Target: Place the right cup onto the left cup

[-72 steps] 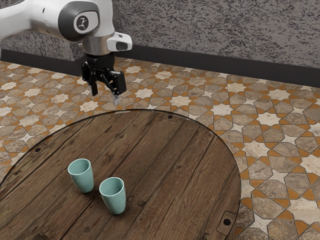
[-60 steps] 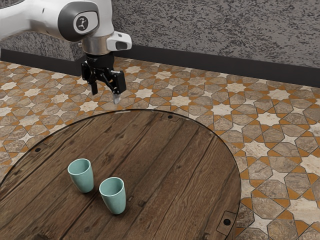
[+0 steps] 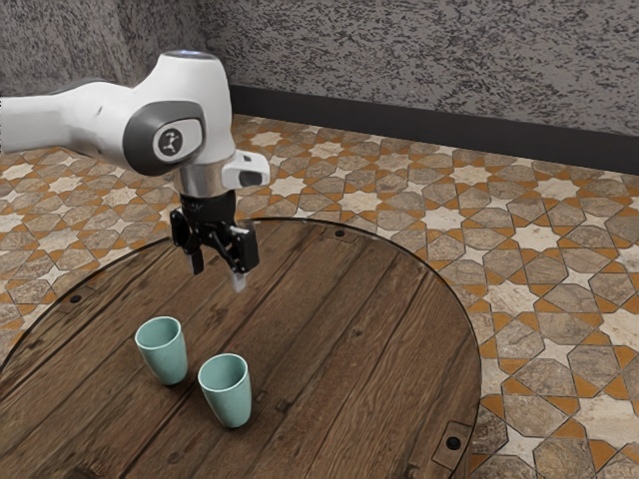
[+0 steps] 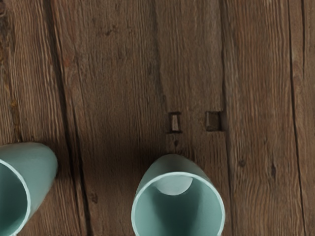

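Observation:
My gripper (image 3: 218,273) hangs above the far part of the table in the exterior view, its two fingers apart with nothing between them. Lower than it and nearer the camera, two teal cups stand upright side by side: one (image 3: 165,354) on the exterior view's left, the other (image 3: 229,394) on its right, with a narrow gap between them. The wrist view has one cup (image 4: 177,209) with its mouth and inner bottom visible, and another cup (image 4: 42,169) partly cut off by the frame. Neither cup is touched by the gripper.
The round wooden table (image 3: 339,329) has a dark rim and small metal fittings near its edge. Patterned floor tiles surround it, and a grey wall (image 3: 429,60) stands behind. Two small square notches mark the planks (image 4: 192,64) in the wrist view.
My arm and gripper have come down toward the table and shifted slightly to the exterior view's right. Both cups have stayed where they were.

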